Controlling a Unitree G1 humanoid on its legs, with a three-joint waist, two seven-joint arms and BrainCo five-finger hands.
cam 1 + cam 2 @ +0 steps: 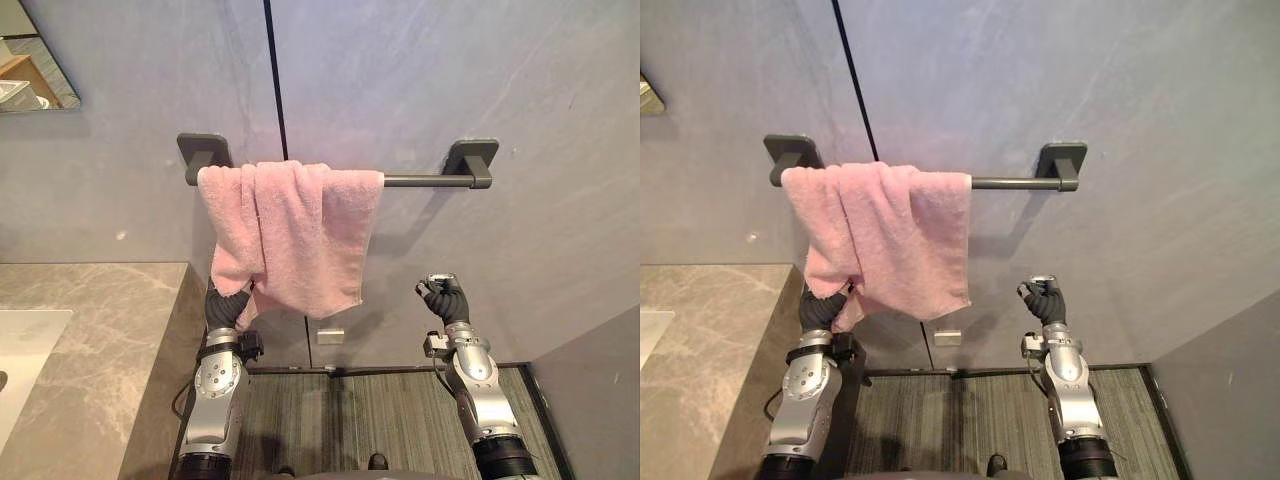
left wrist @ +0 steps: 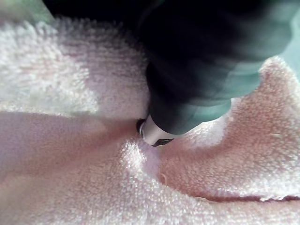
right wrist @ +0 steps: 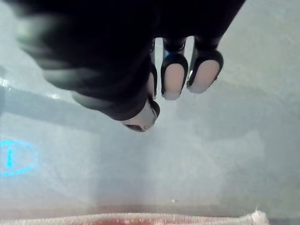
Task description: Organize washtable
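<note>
A pink towel (image 1: 290, 230) hangs bunched over the left half of a dark towel bar (image 1: 425, 181) on the grey wall. My left hand (image 1: 228, 305) reaches up behind the towel's lower left corner, and the cloth covers most of it. In the left wrist view the hand's dark cover (image 2: 206, 70) presses into the folds of the towel (image 2: 70, 178). My right hand (image 1: 443, 295) is raised below the bare right end of the bar, apart from the towel, with its fingers (image 3: 171, 79) curled and nothing in them. The towel's hem (image 3: 140, 219) shows past that hand.
A marble countertop (image 1: 90, 340) with a white sink (image 1: 25, 350) stands at the left, close beside my left arm. A mirror corner (image 1: 35, 70) is at the upper left. A small white wall plate (image 1: 331, 336) sits under the towel. A grey side wall (image 1: 600, 400) stands at the right.
</note>
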